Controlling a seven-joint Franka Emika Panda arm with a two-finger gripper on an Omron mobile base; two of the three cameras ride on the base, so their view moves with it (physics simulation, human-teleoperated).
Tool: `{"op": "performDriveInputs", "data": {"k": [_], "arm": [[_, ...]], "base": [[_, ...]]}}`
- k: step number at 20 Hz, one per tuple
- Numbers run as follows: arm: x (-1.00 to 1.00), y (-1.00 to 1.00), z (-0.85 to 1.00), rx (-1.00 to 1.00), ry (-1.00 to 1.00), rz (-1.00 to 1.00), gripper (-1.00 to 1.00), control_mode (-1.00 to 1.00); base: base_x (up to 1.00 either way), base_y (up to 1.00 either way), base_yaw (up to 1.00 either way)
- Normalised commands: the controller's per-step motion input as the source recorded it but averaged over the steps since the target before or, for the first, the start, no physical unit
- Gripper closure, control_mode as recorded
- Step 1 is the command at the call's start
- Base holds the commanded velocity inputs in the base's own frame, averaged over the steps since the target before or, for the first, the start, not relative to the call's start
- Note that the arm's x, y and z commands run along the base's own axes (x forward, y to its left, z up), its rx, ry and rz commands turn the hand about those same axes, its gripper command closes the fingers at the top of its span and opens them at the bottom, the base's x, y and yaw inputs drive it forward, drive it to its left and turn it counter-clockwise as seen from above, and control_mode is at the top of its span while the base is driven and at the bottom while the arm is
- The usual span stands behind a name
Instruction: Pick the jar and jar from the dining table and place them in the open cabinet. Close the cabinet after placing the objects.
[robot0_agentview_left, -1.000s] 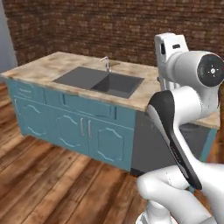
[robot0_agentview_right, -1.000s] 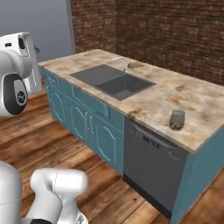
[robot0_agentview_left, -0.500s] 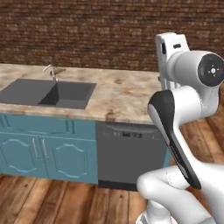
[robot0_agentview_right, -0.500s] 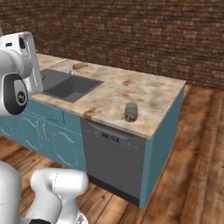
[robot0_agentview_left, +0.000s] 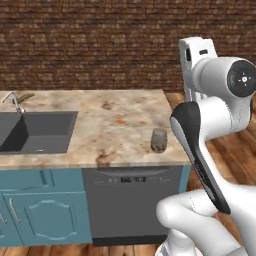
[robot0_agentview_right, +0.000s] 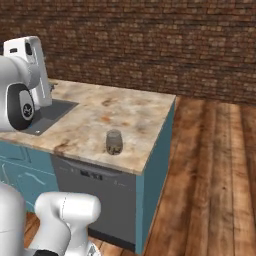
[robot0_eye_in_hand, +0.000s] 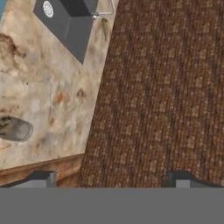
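Meanwhile, we see a small jar (robot0_agentview_left: 159, 140) standing near the table's (robot0_agentview_left: 115, 125) front edge beside the sink (robot0_agentview_left: 37, 131), our gripper (robot0_eye_in_hand: 111, 178) wide open, holding nothing.

Even, soft, shadowless rendered light with no clear source; the brick wall (robot0_agentview_left: 90, 45) reads dim, the stone dining table (robot0_agentview_left: 115, 125) brighter. Textures look coarse and slightly blurred, most so in the hand view
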Motion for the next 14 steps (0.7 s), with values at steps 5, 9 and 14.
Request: {"op": "performDriveInputs", "data": {"k": [5,9,14], "arm": [[0.00,0.00,0.00,0.00,0.00,0.00,-1.00,1.00],[0.00,0.00,0.00,0.00,0.00,0.00,-1.00,1.00],[0.00,0.00,0.00,0.00,0.00,0.00,-1.00,1.00]], "base": [[0.45,0.28,-0.26],[0.41,0.43,-0.22],[0.47,0.43,-0.20]]}}
